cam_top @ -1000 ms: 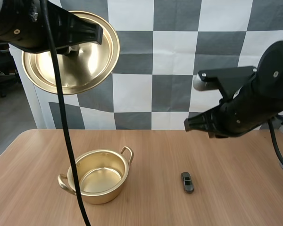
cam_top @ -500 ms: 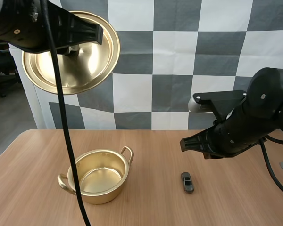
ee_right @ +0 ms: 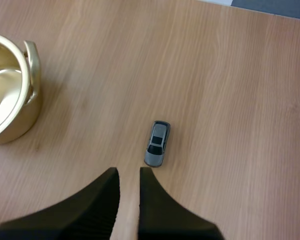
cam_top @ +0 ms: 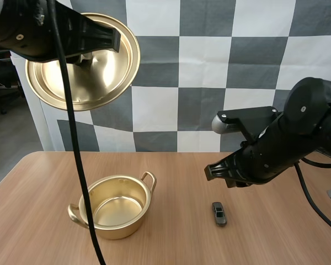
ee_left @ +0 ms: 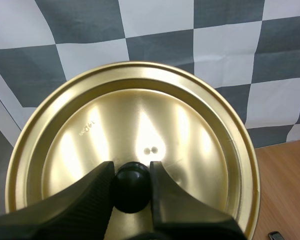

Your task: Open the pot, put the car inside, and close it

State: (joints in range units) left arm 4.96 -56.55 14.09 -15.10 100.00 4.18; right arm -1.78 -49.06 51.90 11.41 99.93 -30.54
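Pretty sure this is a robotics lab bench rather than a kitchen: a chunky black left arm (cam_top: 22,27) and right arm (cam_top: 303,127) hang over a plain wood-grain table (cam_top: 265,237). The table carries just a gold pot (cam_top: 117,205) toward its front left and a tiny grey toy car (cam_top: 219,213) nearer the front middle. The left arm has the pot's lid (cam_top: 94,72) up in the air, and off the table's left edge there's bare grey floor (cam_top: 3,157).
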